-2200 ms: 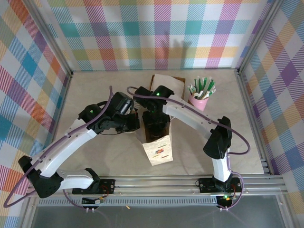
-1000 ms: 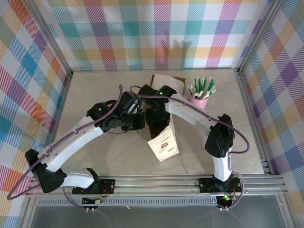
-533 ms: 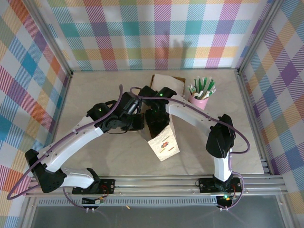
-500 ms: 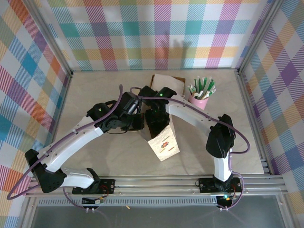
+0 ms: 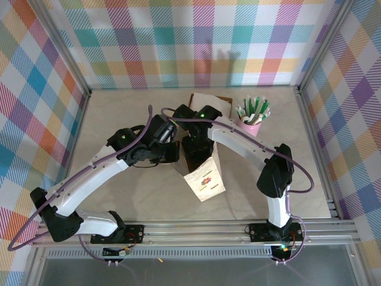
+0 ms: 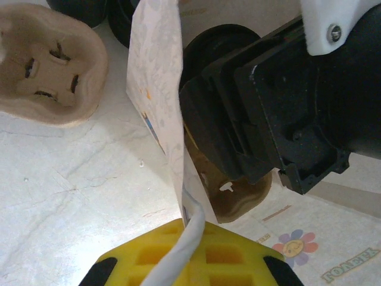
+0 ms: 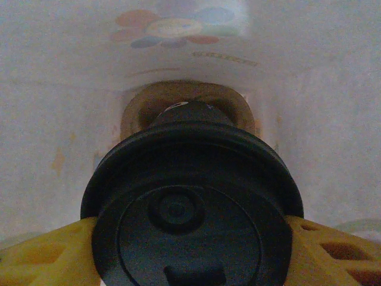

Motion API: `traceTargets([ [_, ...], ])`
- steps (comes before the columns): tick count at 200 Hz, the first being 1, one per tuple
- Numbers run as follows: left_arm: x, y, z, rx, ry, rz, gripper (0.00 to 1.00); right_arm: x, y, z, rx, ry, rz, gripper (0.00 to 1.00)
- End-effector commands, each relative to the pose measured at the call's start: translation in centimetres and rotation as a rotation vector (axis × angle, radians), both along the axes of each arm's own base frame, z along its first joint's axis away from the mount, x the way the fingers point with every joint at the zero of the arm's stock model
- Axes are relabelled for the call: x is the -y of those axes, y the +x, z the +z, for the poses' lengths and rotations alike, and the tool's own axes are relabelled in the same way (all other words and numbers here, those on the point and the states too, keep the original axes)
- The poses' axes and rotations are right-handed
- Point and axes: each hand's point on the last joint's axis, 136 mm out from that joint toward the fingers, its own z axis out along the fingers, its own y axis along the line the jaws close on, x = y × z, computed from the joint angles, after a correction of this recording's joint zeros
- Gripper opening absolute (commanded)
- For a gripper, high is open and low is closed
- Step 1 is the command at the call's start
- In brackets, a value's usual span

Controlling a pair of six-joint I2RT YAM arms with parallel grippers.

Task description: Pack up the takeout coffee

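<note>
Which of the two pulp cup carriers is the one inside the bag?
The carrier beneath the right hand, right of the bag wall; the other carrier sits outside on the table.

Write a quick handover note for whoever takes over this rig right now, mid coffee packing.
Left end effector: shut on the white paper bag's edge, holding it open.
Right end effector: gripping the takeout coffee at its black lid, inside the bag.
Done: coffee is in the bag, short of the pulp cup carrier deeper in.
Left: likely seat it, release, withdraw both arms.
</note>
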Motion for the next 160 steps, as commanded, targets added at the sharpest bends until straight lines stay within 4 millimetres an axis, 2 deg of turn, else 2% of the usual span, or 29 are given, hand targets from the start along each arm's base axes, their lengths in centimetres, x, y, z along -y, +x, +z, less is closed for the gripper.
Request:
traceTargets([
  [1,-0.2,0.0,0.8,0.029,0.041,-0.024,0.0,-0.5,0.4,0.3,0.009,0.011,0.027,0.21],
  [12,-0.3,0.0,0.8,0.036,0.049,-0.027,0.0,-0.9,0.5,0.3,0.011,0.025,0.024,0.21],
  [56,-0.4,-0.3,0.2,0.037,0.096,-0.035,0.0,-0.3,0.5,-0.3,0.003,-0.021,0.005,0.21],
  [134,-0.2,0.1,-0.6,0.04,0.154,-0.019,0.0,0.2,0.1,-1.4,-0.028,-0.061,0.057,0.21],
  [160,-0.4,0.2,-0.4,0.047,0.16,-0.017,0.0,-0.4,0.1,-0.5,-0.007,-0.004,0.065,0.2],
])
